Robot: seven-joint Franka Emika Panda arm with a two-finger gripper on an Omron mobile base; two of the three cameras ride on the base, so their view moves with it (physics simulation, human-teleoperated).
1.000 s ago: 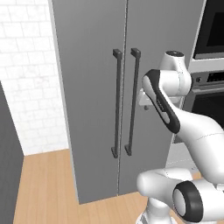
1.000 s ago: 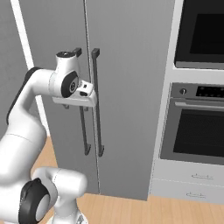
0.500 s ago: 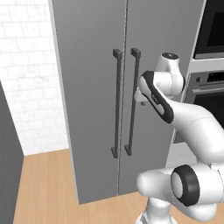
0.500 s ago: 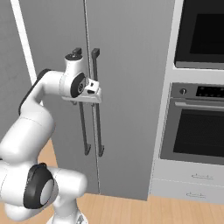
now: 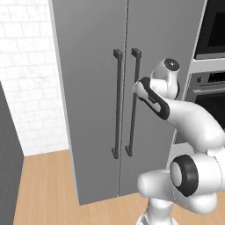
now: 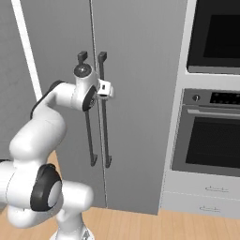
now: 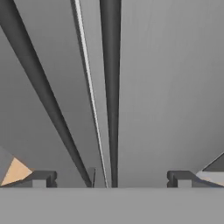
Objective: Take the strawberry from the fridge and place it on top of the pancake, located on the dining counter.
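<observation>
The fridge [image 5: 88, 88] [image 6: 136, 70] stands shut, its two grey doors meeting at a thin seam [image 7: 89, 100]. Both long dark bar handles run down beside that seam, the left one [image 5: 117, 101] and the right one [image 5: 135, 110] [image 6: 105, 136]. My gripper [image 7: 111, 179] is open and held close to the doors at upper handle height. In the hand view the right handle [image 7: 111, 87] runs straight down between my two fingertips, with nothing gripped. The hand [image 6: 104, 89] reaches in from the left of the right base view. The strawberry, the pancake and the dining counter are out of view.
A built-in oven stack [image 6: 211, 131] [image 5: 211, 88] with white drawers below stands right of the fridge. A white brick wall [image 5: 30, 79] is to the left, with a dark cabinet side [image 5: 6, 167] at the edge. Wooden floor [image 5: 44, 189] lies below.
The arm has stretched forward and the hand has moved in toward the fridge handles, ending at the right door's handle. The jaws stayed open and the base stood still.
</observation>
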